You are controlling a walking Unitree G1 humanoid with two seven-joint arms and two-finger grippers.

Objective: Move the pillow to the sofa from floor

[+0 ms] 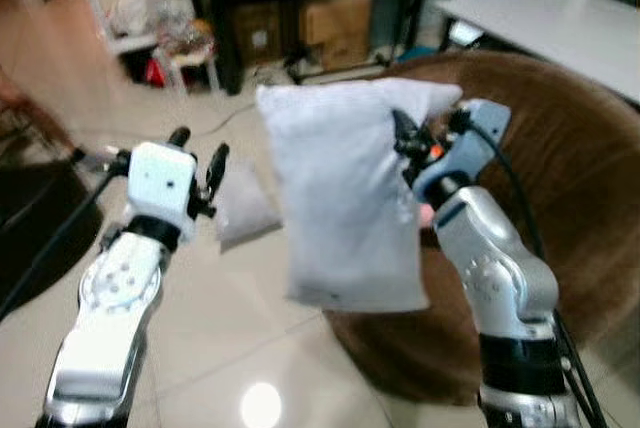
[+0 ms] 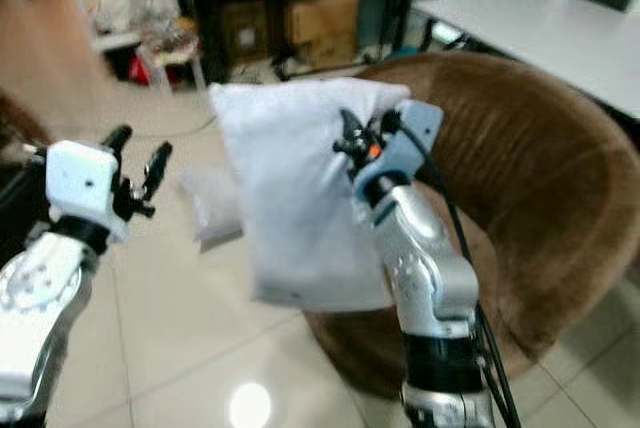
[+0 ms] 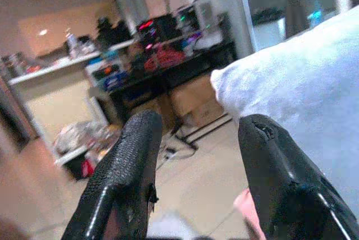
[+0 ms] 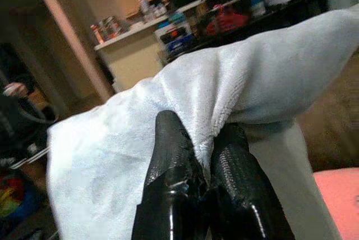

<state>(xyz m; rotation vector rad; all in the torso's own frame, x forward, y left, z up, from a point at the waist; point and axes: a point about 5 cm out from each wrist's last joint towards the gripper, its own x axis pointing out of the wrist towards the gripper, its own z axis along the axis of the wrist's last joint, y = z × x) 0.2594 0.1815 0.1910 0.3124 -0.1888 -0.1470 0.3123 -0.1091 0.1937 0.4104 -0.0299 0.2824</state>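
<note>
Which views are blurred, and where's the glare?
Both eye views are soft with motion blur; a ceiling-light glare spot sits on the floor tiles. Right wrist view: the right tool is sharp, pinching the white pillow, with a dim background. Left wrist view: background blurred.

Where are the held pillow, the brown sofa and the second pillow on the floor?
held pillow point(image 1: 340, 198): left eye view, middle of its white face.
brown sofa point(image 1: 570, 168): left eye view, curved backrest.
second pillow point(image 1: 245, 210): left eye view, its visible centre, on the floor tiles.

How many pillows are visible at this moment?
2. One white pillow hangs pinched in the right end effector beside the brown sofa; a second pillow lies on the floor behind it, partly hidden.
</note>
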